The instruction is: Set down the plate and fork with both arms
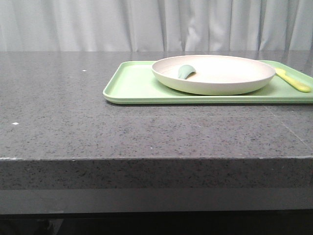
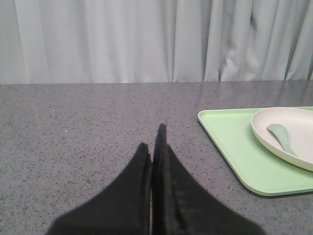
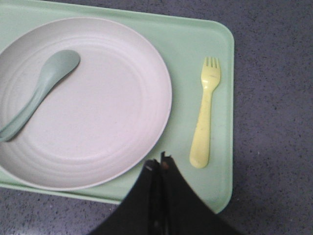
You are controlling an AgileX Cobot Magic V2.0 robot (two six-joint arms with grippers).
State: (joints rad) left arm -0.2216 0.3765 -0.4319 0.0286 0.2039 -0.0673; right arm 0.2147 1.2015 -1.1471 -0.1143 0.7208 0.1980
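The cream plate (image 1: 220, 73) sits on the light green tray (image 1: 132, 85) at the back right of the table. It also shows in the left wrist view (image 2: 293, 132) and the right wrist view (image 3: 98, 112). A grey-green spoon (image 3: 39, 90) lies in the plate. The pale yellow fork (image 3: 205, 115) lies on the tray beside the plate; it shows in the front view (image 1: 292, 80) at the right edge. My right gripper (image 3: 159, 162) is shut and empty above the tray's near edge, between plate and fork. My left gripper (image 2: 152, 139) is shut and empty over bare table, left of the tray.
The dark speckled stone table (image 1: 58, 112) stretches to the left of the tray (image 2: 230, 142). A pale curtain (image 1: 98, 24) hangs behind the table. The table's front edge (image 1: 146, 159) runs across the front view.
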